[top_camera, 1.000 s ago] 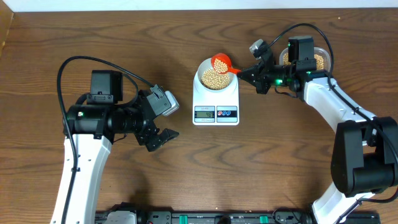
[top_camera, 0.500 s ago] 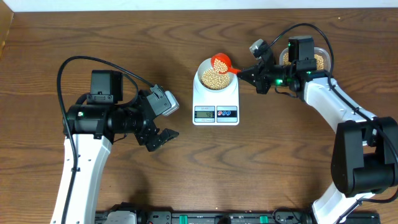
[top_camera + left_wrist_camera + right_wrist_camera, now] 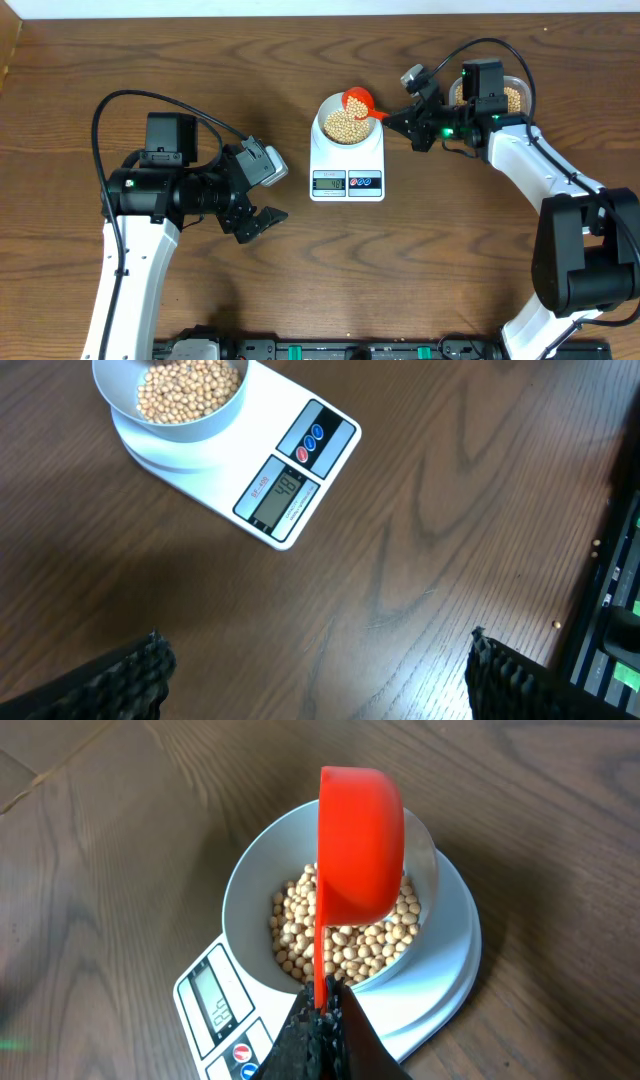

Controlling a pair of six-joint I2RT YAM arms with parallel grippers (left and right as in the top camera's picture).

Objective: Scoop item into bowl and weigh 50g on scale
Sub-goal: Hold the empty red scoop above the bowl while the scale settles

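Note:
The pale bowl (image 3: 323, 118) stands on the white scale (image 3: 347, 160) and holds a layer of tan beans (image 3: 345, 126). My right gripper (image 3: 392, 116) is shut on the thin handle of an orange-red scoop (image 3: 356, 99), which is tipped on its side over the bowl's far rim. In the right wrist view the scoop (image 3: 360, 840) hangs above the beans (image 3: 300, 935), with the gripper (image 3: 322, 1005) pinching the handle just over the scale (image 3: 450, 960). My left gripper (image 3: 262, 222) hangs open and empty over bare table, front-left of the scale. From the left wrist the bowl (image 3: 120, 395) and the scale (image 3: 300, 455) show.
A clear tub of beans (image 3: 515, 98) sits at the back right, partly behind my right arm. A loose bean (image 3: 557, 624) lies on the wood near the black rail (image 3: 330, 350) along the table's front edge.

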